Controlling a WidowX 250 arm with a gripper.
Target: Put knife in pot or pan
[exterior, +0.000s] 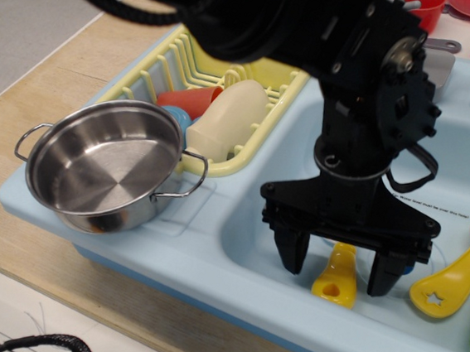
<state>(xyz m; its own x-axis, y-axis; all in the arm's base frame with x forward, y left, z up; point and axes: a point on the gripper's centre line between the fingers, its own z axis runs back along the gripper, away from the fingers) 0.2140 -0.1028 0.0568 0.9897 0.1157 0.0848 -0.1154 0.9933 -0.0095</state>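
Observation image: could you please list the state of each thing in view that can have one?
Black gripper: open, fingers straddling the knife handle.
Small yellow-handled toy knife: lying flat in the light-blue sink basin, not yet gripped.
Shiny stainless-steel pot: upright, empty.
Yellow-handled brush with star cutout: lying flat in the basin.
Cream cup: on its side in the yellow dish rack.
Orange cup: on its side in the rack.

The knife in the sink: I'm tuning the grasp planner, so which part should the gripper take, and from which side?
Grip the knife by its chunky yellow handle, coming straight down from above. It lies flat on the sink floor and the open gripper already straddles the handle, one finger on each side. The blade is hidden behind the gripper.
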